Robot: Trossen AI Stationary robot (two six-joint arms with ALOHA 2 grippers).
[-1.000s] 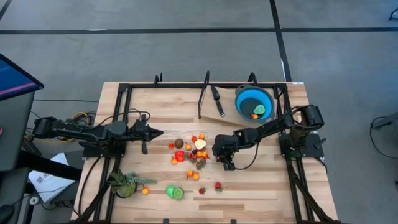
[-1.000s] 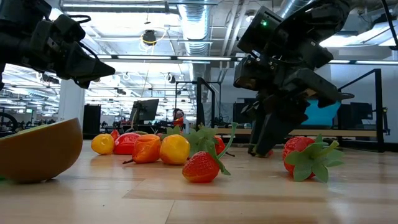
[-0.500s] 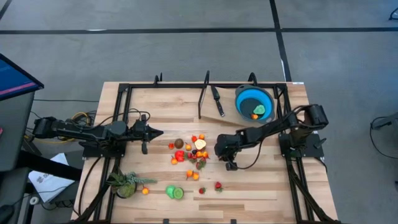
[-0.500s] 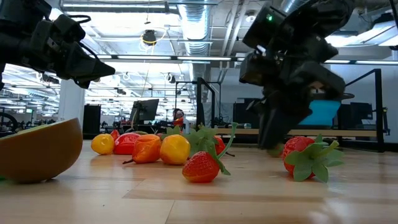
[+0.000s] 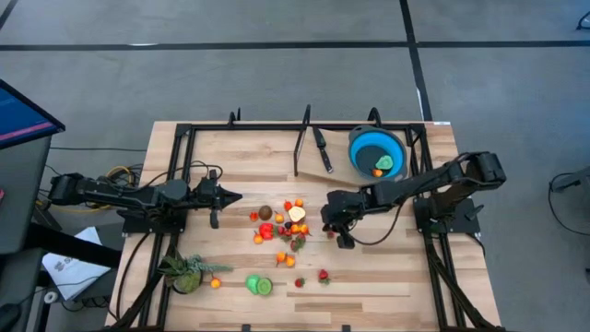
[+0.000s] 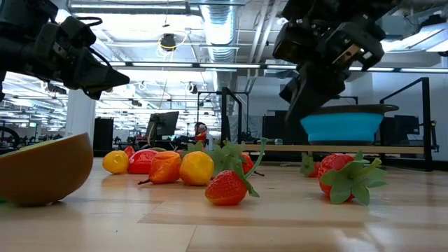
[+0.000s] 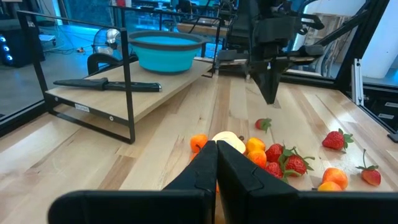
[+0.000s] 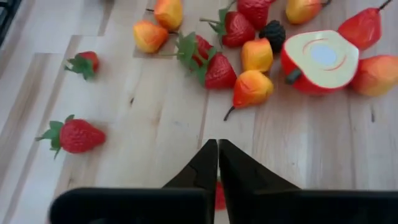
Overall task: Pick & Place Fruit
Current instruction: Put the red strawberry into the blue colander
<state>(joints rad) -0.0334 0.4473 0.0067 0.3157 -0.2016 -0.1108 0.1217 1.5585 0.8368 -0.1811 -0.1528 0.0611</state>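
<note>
The table [image 5: 387,277] is pale, smooth wood planks; the fruit [image 8: 250,88] looks glossy plastic; the bowl [image 7: 165,50] is matt blue plastic.

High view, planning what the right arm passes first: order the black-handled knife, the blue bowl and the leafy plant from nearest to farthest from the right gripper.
1. blue bowl, behind the right gripper on the raised rack, right side.
2. black-handled knife, on the same rack left of the bowl; only slightly farther, nearly too close to call.
3. leafy plant, front left corner, plainly farthest.

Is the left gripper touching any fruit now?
Apart. In the high view the left gripper is shut and hangs left of the fruit pile, with bare wood between them.
</note>
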